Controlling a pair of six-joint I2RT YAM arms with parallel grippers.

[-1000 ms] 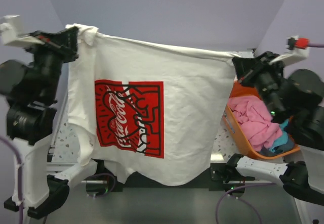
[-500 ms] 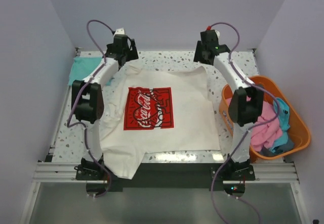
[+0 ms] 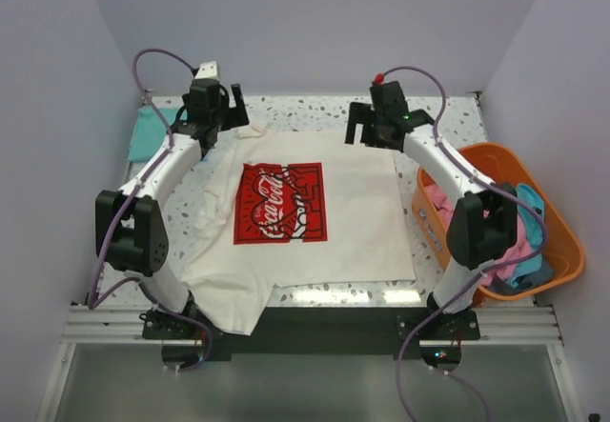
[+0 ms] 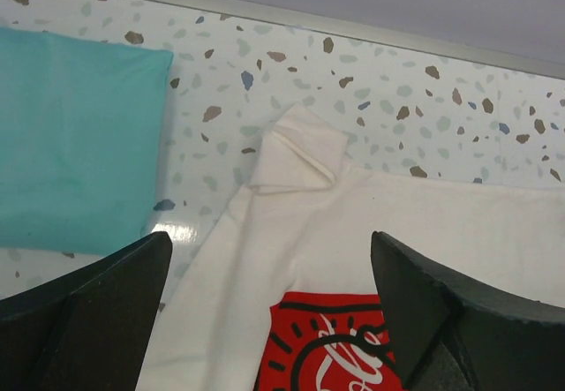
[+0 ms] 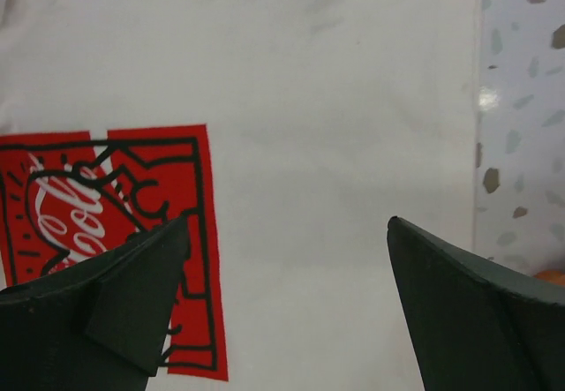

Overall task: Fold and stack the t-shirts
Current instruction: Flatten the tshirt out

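Well, at the far left the teal t-shirt [image 3: 143, 132] lies folded flat on the speckled surface [image 3: 305, 110], in the back corner. In my left wrist view it [image 4: 75, 144] sits just beside the cream t-shirt [image 4: 441, 223], a strip of bare surface [image 4: 397, 82] between them.

My left jaws hover above the far left corner of the cream t-shirt [image 3: 353, 222]. They are released and spread wide, with nothing between them. Below them one sleeve [image 4: 296, 153] is doubled over on itself and lies on the surface.

The cream t-shirt is spread flat across the middle of the surface. Its red square print [image 3: 281, 203] faces up, a little left of center. The near left part of the cloth [image 3: 229, 310] droops over the front edge of the surface.

My right jaws hover over the far right corner of the same shirt. They are released too, wide apart and empty. My right wrist view shows smooth cream cloth [image 5: 335, 144] under them, with the red print [image 5: 106, 223] at the left and the shirt's side edge at the right.

At the far right stands the orange basket [image 3: 564, 243], on the right end of the surface. A pink t-shirt [image 3: 505, 255] and a blue t-shirt [image 3: 531, 217] lie crumpled in it, partly hidden by my right arm [image 3: 477, 222].
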